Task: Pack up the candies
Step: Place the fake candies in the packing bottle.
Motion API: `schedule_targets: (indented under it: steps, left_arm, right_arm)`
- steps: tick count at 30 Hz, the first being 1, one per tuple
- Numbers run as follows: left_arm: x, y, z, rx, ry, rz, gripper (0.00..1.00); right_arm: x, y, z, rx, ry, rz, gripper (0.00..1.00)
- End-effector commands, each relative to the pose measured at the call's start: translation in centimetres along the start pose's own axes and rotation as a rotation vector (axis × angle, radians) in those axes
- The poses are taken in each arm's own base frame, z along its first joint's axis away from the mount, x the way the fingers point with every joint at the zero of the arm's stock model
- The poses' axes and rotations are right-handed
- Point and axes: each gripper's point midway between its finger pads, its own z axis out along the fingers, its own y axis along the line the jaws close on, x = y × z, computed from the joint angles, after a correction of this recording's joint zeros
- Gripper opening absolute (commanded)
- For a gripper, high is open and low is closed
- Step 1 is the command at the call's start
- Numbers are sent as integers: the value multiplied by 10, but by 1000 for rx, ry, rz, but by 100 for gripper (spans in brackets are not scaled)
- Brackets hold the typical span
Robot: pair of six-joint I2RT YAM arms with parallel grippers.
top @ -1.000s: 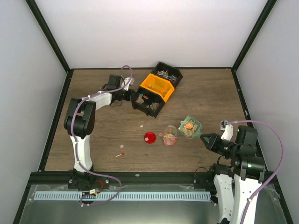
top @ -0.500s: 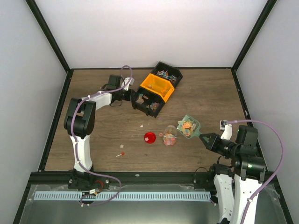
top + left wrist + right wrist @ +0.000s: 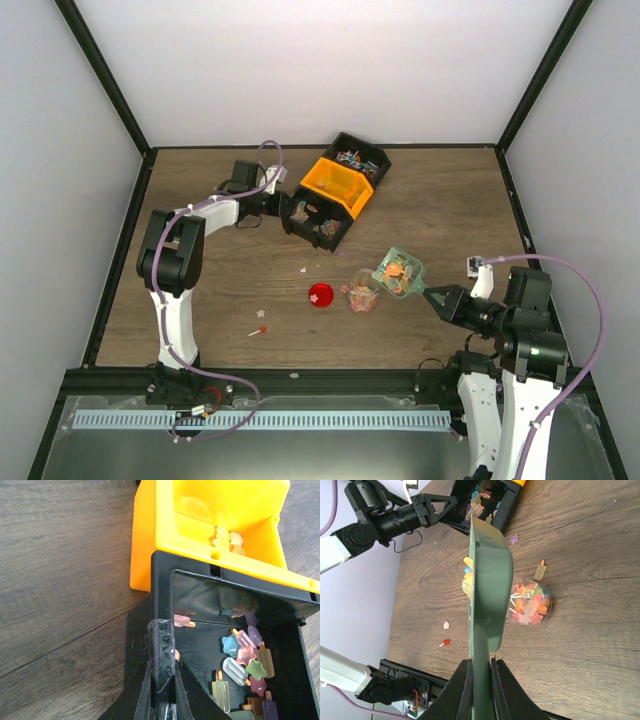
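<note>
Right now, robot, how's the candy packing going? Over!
Left end effector shut on black bin wall. Right end effector shut on green scoop, candies aboard, by the jar. Jar holds candies; red lid off, alongside. Path clear.

right gripper (image 3: 432,293) pinches the green plastic scoop (image 3: 414,267), full of little coloured candies (image 3: 396,272) | scoop hangs right by the small clear jar (image 3: 363,293), candies inside | round red lid (image 3: 320,294) lies beside the jar | left gripper (image 3: 284,210) grips the black plastic box (image 3: 318,224) edge | orange plastic bin (image 3: 337,186) sits next to that box | some candies loose on the brown wooden table (image 3: 200,290)
</note>
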Motion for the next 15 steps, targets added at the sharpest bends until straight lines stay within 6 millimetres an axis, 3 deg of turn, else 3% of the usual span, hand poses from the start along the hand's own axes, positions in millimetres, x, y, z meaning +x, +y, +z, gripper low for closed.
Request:
schedule_targets:
  steps: [1, 15]
  left_arm:
    - [31, 10, 12, -6, 71, -29, 4]
    - [33, 11, 14, -2, 72, -30, 4]
  right_arm:
    - [1, 8, -4, -26, 2, -23, 1]
    - [5, 1, 2, -13, 39, 2, 1]
